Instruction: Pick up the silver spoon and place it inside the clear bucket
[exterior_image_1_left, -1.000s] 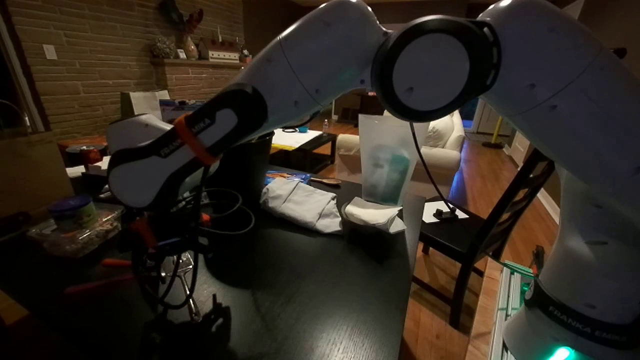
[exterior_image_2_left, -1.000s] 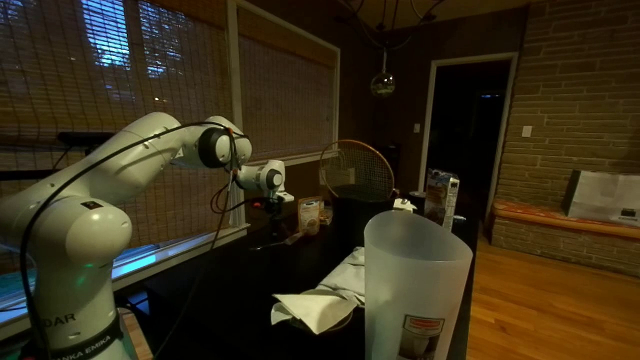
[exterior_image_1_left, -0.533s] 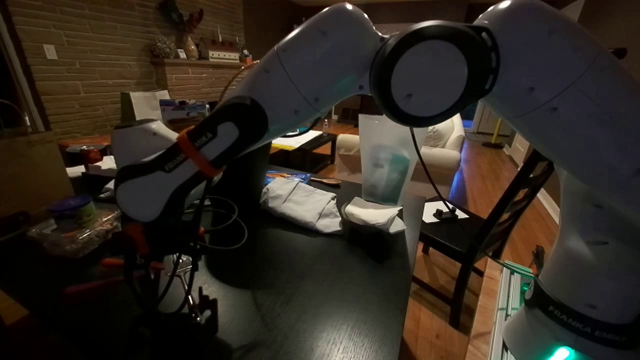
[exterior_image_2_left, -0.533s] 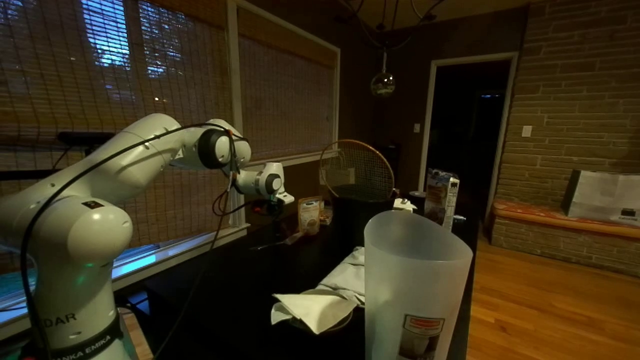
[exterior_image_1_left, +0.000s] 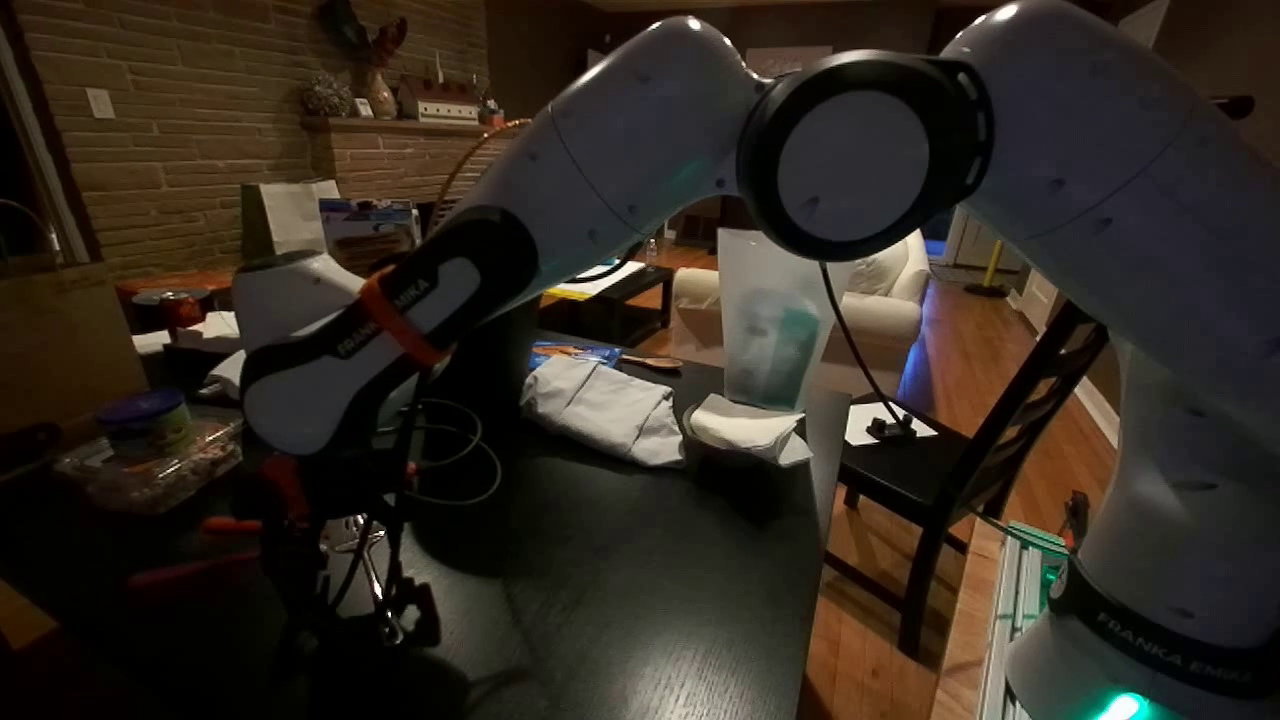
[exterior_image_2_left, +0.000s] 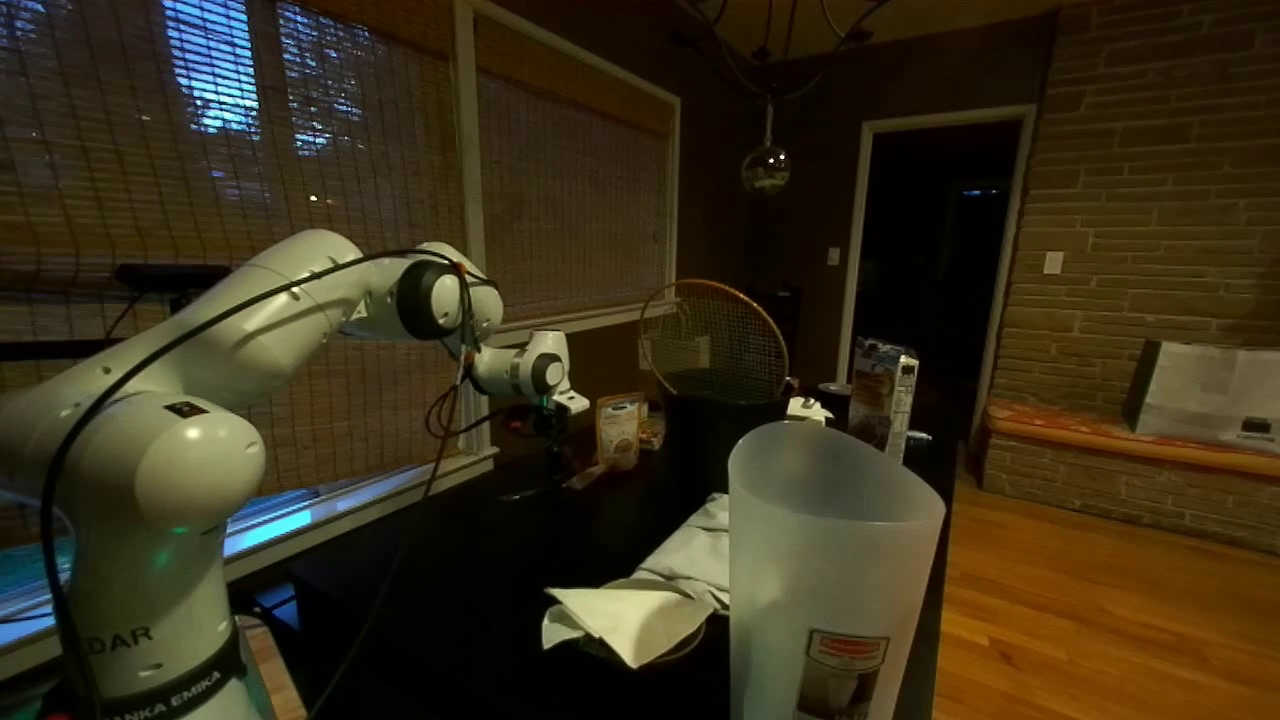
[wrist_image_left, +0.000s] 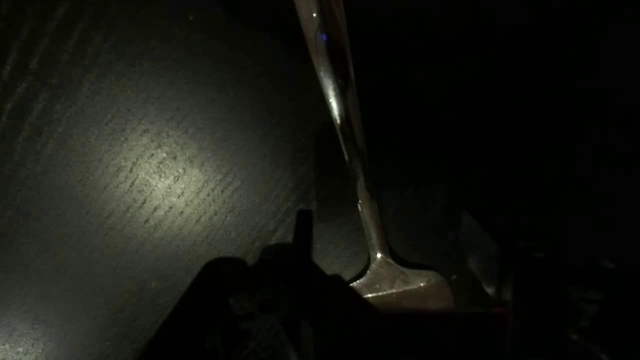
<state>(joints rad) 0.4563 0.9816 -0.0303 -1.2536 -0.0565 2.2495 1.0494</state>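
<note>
The silver spoon (exterior_image_1_left: 375, 575) lies on the dark table, its shiny handle (exterior_image_2_left: 525, 494) partly hidden by the gripper in both exterior views. In the wrist view the spoon (wrist_image_left: 374, 225) runs from the top down between my fingers; its head looks broad, and its lower part is hidden. My gripper (wrist_image_left: 385, 220) is open, with a finger on each side of the spoon and a gap to both. In both exterior views the gripper (exterior_image_1_left: 355, 620) is low over the spoon (exterior_image_2_left: 553, 468). The clear bucket (exterior_image_1_left: 770, 320) stands upright at the table edge, large in an exterior view (exterior_image_2_left: 830, 580).
A red-handled tool (exterior_image_1_left: 195, 573) lies beside the gripper. A plastic box (exterior_image_1_left: 150, 480) with a purple-lidded tub stands behind it. A tall black container (exterior_image_2_left: 715, 450), a grey cloth (exterior_image_1_left: 600, 410) and a napkin-covered bowl (exterior_image_1_left: 745, 428) lie toward the bucket. A pouch (exterior_image_2_left: 619, 432) stands near the spoon.
The arm has come down, and the gripper is lower over the spoon, slightly to the right in an exterior view. The spoon and the bucket have not moved.
</note>
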